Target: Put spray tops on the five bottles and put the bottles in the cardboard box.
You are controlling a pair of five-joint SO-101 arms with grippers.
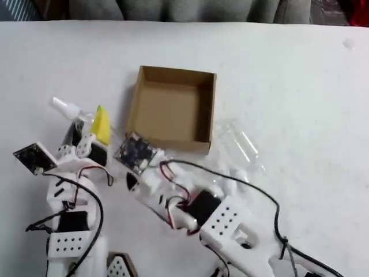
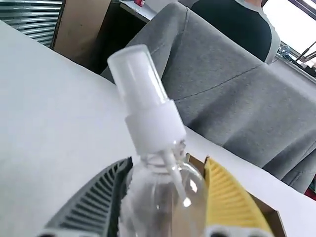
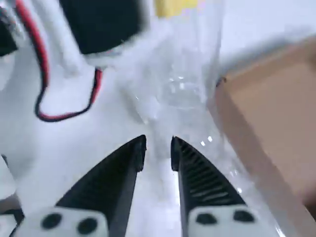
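Clear bottle (image 2: 165,202) along left tool (image 2: 168,162), top (image 2: 148,98) outward

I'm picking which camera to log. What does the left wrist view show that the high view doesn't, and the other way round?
Left wrist view adds, close up, how the white spray top sits on the held bottle, its tube running down inside. High view adds the cardboard box's bare inside, a loose bottle lying beside it, and the other arm. Both show the left claw shut on the held bottle next to the box.
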